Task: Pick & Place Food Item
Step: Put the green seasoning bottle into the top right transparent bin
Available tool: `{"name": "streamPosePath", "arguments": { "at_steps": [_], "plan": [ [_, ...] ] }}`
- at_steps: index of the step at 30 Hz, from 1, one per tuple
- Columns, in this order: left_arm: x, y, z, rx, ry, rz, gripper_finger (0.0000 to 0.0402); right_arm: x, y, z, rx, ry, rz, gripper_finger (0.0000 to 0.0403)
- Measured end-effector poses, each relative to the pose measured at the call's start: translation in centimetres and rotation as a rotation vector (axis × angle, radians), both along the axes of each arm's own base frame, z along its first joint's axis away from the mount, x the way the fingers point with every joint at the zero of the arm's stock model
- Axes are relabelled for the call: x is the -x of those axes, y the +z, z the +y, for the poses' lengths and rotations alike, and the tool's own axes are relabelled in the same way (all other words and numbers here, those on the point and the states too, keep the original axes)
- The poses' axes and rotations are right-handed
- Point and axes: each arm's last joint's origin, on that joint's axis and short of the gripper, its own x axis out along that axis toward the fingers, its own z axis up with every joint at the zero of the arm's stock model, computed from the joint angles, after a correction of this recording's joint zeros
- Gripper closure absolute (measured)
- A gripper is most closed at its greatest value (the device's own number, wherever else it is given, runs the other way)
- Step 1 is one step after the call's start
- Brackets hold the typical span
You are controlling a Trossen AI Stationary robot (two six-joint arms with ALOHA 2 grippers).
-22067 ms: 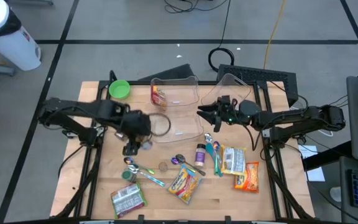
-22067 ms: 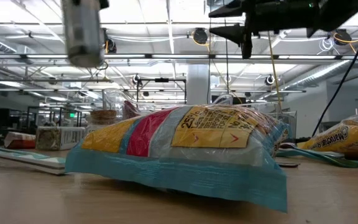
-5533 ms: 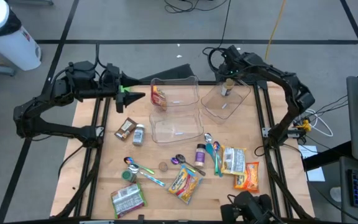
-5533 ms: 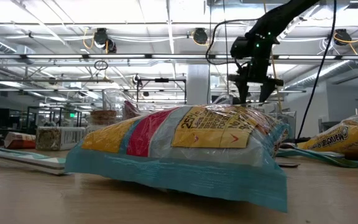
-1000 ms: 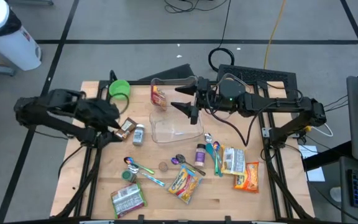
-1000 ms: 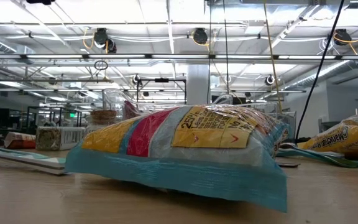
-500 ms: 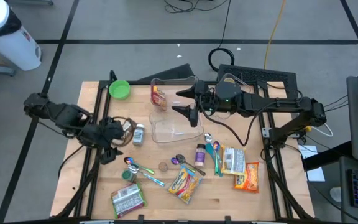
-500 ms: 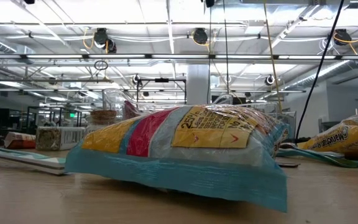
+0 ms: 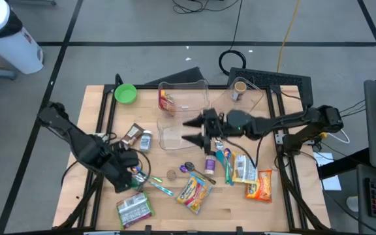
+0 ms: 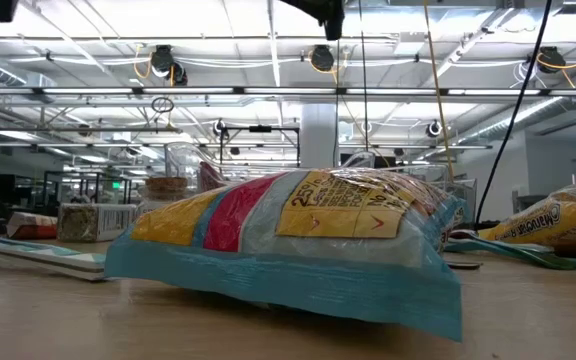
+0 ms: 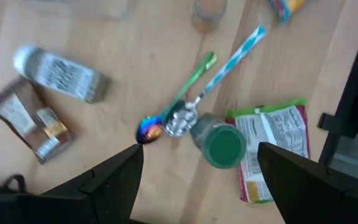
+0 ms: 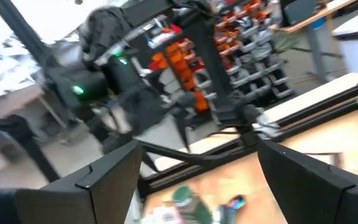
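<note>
Above table, both pincers open, empty

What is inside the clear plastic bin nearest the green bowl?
The clear plastic bin holds one red-and-yellow snack packet against its wall toward the green bowl; the rest of its floor looks bare. Whether anything lies under the packet cannot be seen.
</note>
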Motion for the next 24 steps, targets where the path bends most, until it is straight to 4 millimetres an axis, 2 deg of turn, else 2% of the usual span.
{"name": "streamPosePath", "arguments": {
  "at_steps": [6,11,16,21,24],
  "plan": [
    [-1.3,-1.7,-1.5,0.076,0.194,0.106,0.0078,0.7,-1.6,2.9,-0.084,0.090,-0.014,0.0090],
    [-1.9,-1.8,-2.1,0.155,0.342,0.082,0.0078,1.2,-1.6,5.1,-0.095,0.161,-0.012,0.0090],
    [-1.9,-2.2,-2.0,0.145,0.425,0.071,0.0078,1.5,-1.4,6.4,-0.105,0.200,-0.024,0.0090],
    [-1.3,-5.2,-2.0,0.173,0.532,0.204,0.0078,1.8,-1.4,7.0,-0.101,0.221,-0.023,0.0090],
    [-1.5,-6.9,-2.3,0.219,0.562,0.205,0.0078,1.8,-1.3,7.1,-0.102,0.226,-0.025,0.0090]
  ]
}}
